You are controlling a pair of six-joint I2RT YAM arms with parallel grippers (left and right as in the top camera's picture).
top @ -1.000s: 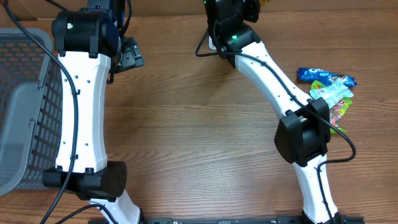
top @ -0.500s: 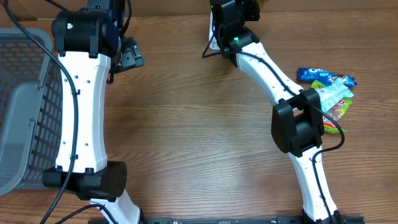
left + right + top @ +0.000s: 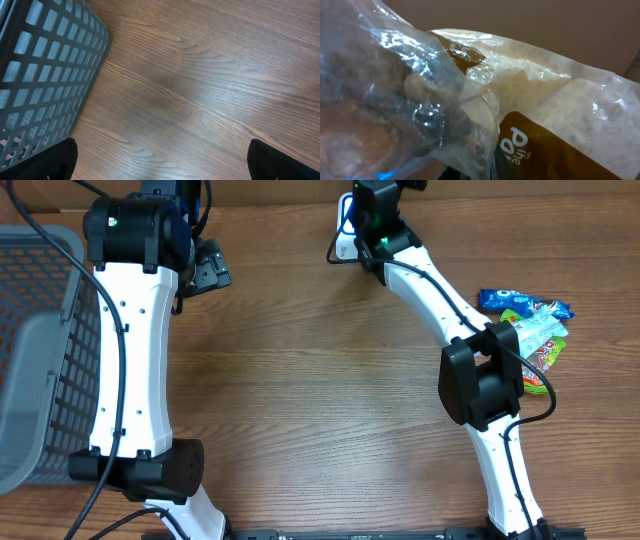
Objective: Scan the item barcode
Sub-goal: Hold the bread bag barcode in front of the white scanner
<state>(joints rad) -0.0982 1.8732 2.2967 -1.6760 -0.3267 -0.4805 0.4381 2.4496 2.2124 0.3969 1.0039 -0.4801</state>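
Snack bag (image 3: 545, 100) first: from overhead it cannot be made out. The right arm stretches to the far edge of the table (image 3: 300, 380), and its right tool (image 3: 390, 188) is almost cut off by the top of the frame. Over the last second that wrist has pushed further away and its elbow has swung in. This uncovers more of a white object (image 3: 345, 225) with a blue edge beside it. I cannot tell whether that is the scanner. A pile of other packets (image 3: 528, 330) lies well apart on the right, and the grey basket (image 3: 40, 360) sits at the left. The left arm has not moved.

In the left wrist view, the left tool (image 3: 162, 162) is released. Its dark tips stand wide at the bottom corners over bare wood with nothing between them, near the basket wall.

In the right wrist view, the cream and brown bag with its clear crinkled film fills the lens, with a plain wall behind it, so it is off the table. The tool's fingers are hidden, but it is clenched, apparently on the film. I judge the bag is being carried up to be presented, its barcode not visible here
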